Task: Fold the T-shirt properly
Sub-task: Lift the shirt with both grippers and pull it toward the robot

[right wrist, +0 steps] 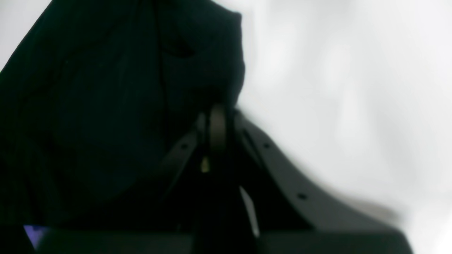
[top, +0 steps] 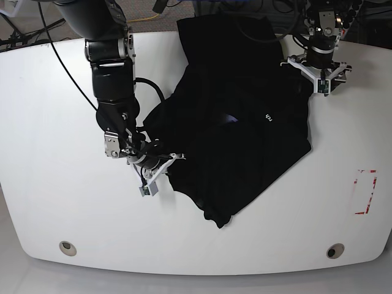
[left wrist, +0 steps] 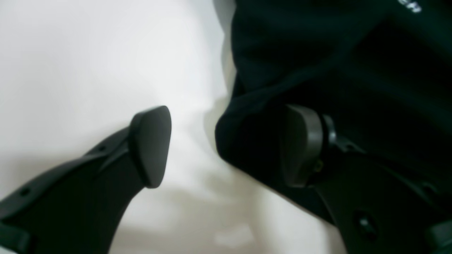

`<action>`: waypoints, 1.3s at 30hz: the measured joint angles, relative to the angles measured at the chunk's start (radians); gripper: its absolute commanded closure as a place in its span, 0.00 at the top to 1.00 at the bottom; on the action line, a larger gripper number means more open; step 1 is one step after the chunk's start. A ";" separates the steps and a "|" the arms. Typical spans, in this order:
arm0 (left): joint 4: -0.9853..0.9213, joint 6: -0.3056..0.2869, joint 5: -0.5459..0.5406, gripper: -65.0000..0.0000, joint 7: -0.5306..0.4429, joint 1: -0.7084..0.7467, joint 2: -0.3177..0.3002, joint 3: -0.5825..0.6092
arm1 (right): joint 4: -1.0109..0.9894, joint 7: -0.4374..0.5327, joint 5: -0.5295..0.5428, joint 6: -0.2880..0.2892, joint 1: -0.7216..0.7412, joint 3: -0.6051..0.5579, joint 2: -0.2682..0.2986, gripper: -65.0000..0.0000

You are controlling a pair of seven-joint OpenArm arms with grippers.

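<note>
Item: T-shirt [top: 239, 122], black, short-sleeved, lying crumpled and partly bunched across the upper middle of the white tabletop [top: 55, 202], one end reaching the far edge, another trailing to a point toward the near side; small white lettering [top: 267, 117] on the cloth, a sliver of bluish-purple label [top: 229, 119] showing among the folds. Right gripper [top: 160, 160]: at the shirt's edge on the base view's left side, fingers [right wrist: 217, 128] pressed together with a fold of the black cloth pinched between them. Left gripper [top: 320, 75]: at the shirt's far corner on the base view's right side, fingers [left wrist: 152, 144] spread wide, one over bare tabletop, the other over or against the cloth edge, contact not discernible; nothing clamped. Also on the tabletop: red-and-white rectangular marking [top: 365, 192] near the right edge, well apart from the shirt; two round holes [top: 68, 247] along the near edge.
</note>
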 measured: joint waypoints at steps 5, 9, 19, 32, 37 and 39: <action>-0.051 0.004 -0.001 0.67 -0.011 -0.037 -0.056 0.062 | 0.000 0.003 0.002 0.000 0.000 0.000 0.000 0.00; -0.055 0.003 -0.004 0.43 -0.014 -0.037 -0.060 0.082 | 0.000 0.002 0.001 0.000 0.001 0.000 0.000 0.00; -0.090 0.000 -0.004 0.00 0.095 -0.125 -0.110 0.117 | 0.225 -0.015 0.009 0.004 -0.048 0.001 0.046 0.00; 0.138 -0.010 -0.009 0.00 0.325 -0.261 -0.142 0.119 | 0.531 -0.063 0.008 0.008 -0.047 0.000 0.206 0.00; 0.217 -0.077 -0.008 0.00 0.449 -0.383 -0.143 0.118 | 0.565 -0.063 0.014 0.012 0.029 -0.004 0.245 0.00; 0.232 -0.103 -0.008 0.00 0.504 -0.439 -0.143 0.117 | 0.563 -0.065 0.018 0.016 0.065 -0.007 0.258 0.00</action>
